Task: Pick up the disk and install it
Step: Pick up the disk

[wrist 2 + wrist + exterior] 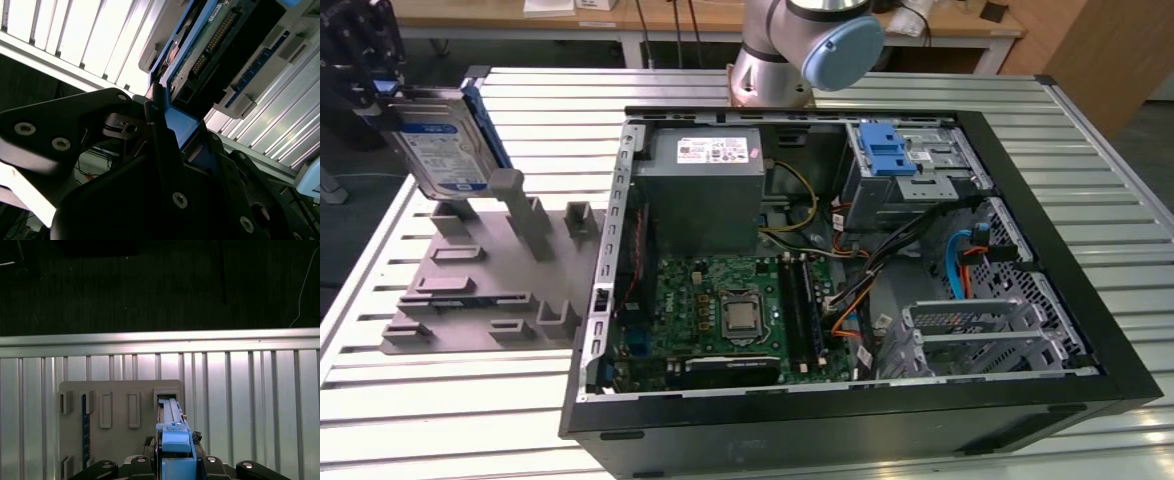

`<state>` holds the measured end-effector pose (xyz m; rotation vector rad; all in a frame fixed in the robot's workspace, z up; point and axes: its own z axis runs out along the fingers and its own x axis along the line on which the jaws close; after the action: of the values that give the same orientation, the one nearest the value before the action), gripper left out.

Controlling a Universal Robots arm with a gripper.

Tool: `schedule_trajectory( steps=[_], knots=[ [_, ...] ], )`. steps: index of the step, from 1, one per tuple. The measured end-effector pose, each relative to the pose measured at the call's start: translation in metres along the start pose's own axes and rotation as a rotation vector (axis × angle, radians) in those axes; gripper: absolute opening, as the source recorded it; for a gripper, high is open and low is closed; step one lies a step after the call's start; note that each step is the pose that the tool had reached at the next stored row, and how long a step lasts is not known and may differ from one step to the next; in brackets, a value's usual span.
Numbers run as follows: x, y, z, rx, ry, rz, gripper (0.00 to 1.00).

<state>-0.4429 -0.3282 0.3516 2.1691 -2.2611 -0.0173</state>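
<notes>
At ten o'clock in the exterior view, my hand (374,80) is clamped tight on the blue bracket of the disk (443,140). The disk stands upright over the grey fixture (467,290) on the desk (427,420); I cannot tell whether it touches. At three o'clock from it lies the open computer case (854,430).

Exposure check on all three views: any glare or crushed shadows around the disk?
Exterior view: uneven light, harsh glare on the table, hand dark, disk clearly lit. Second wrist view: table slats blown out white, the black hand clamped on the disk's blue bracket nearly silhouetted. First wrist view: background almost black, bright glare along the table's edge rail, bracket well exposed.
</notes>
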Motion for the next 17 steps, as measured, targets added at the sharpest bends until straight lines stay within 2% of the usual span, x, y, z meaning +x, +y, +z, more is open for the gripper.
schedule_trajectory(
  steps=[17],
  knots=[
    [0.0, 0.0001, -0.0059, 0.0, 0.0, 0.0, 0.36]
  ],
)
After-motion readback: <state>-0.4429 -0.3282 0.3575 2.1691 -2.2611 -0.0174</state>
